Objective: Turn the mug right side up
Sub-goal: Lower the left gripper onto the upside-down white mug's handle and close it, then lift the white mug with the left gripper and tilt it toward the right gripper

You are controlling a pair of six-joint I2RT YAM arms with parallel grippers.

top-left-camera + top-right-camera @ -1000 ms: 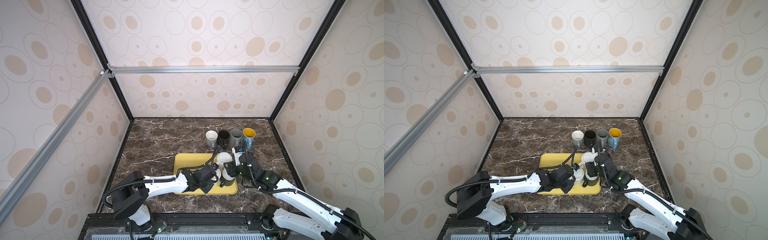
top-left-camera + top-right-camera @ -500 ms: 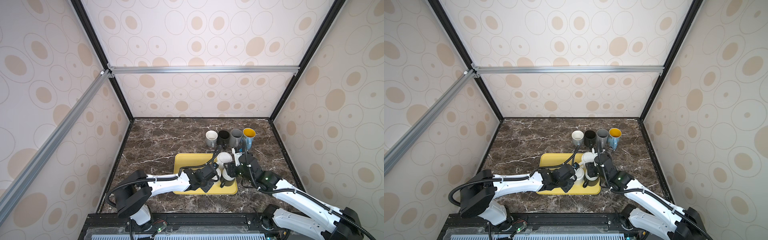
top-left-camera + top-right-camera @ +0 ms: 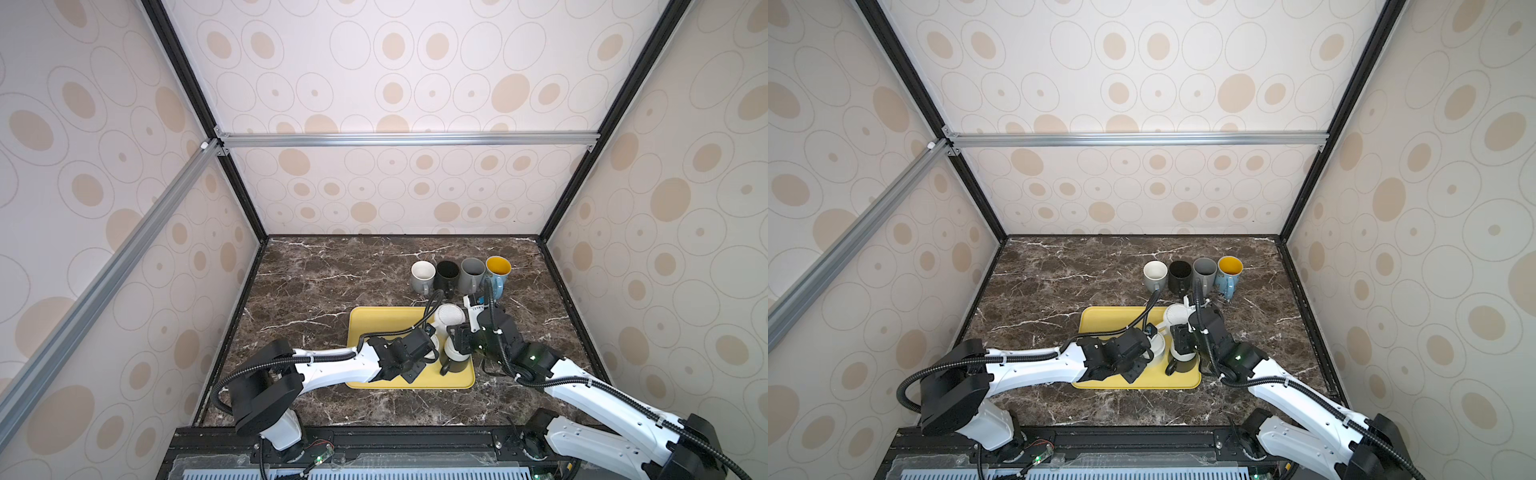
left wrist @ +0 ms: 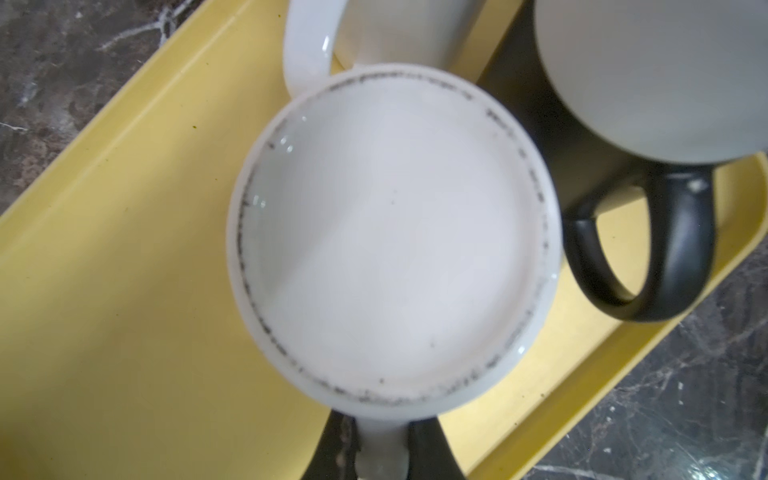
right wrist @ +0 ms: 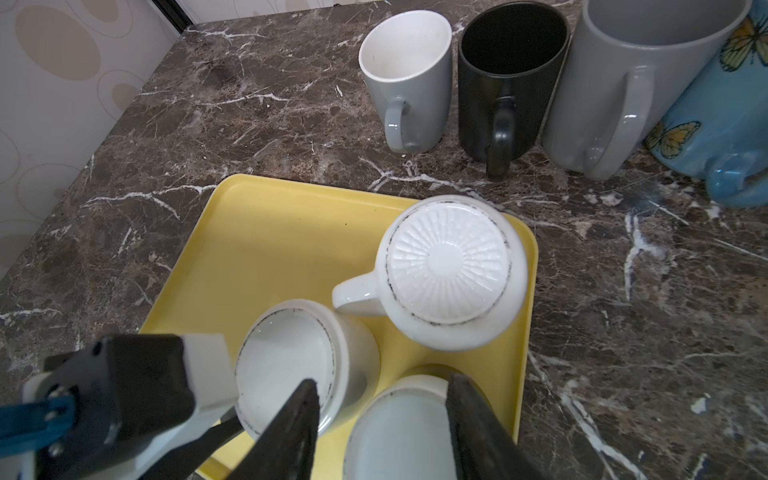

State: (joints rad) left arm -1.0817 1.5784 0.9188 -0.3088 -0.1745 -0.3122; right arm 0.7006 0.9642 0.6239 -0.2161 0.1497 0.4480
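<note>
A white mug (image 4: 395, 237) stands upside down, base up, on the yellow tray (image 4: 104, 291). My left gripper (image 4: 382, 428) is shut on its handle, a dark finger on each side. In both top views this mug (image 3: 434, 341) (image 3: 1158, 345) sits in the tray's right half, at the tip of the left gripper (image 3: 428, 351). My right gripper (image 5: 384, 386) is open, its fingers spread over the pale base of a black-handled mug (image 5: 399, 432) beside the white one. I see tray between one finger and that mug.
A third white mug with a ribbed base (image 5: 449, 270) stands inverted at the tray's far right corner. Behind the tray several mugs stand upright in a row: pale grey (image 3: 423, 276), black (image 3: 448, 274), grey (image 3: 473, 272) and blue (image 3: 497, 270). Walls enclose the marble table (image 3: 311, 291).
My left gripper has shut on the white mug's handle and the left arm has shifted slightly. The right arm and the mugs have stayed in place.
</note>
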